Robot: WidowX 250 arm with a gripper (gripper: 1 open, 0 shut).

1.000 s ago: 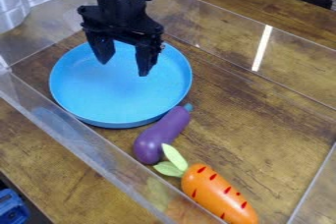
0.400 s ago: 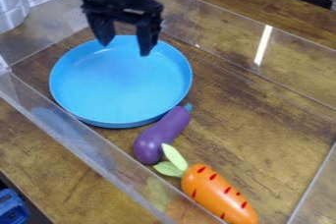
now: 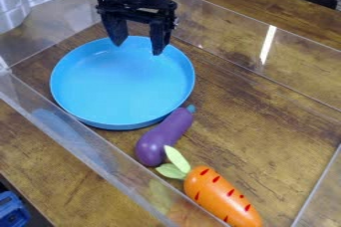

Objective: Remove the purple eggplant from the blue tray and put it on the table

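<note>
Our gripper (image 3: 138, 44) hangs over the far rim of the blue tray (image 3: 123, 84), its two dark fingers spread apart with nothing between them. Nearest us, the orange carrot (image 3: 220, 195) lies on the table (image 3: 253, 107), its green leaves (image 3: 173, 163) close against the rounded end of the purple eggplant (image 3: 164, 137). We see that eggplant on the table too, outside the tray and just beside its rim, lying at a slant with its narrow end pointing away from us.
</note>
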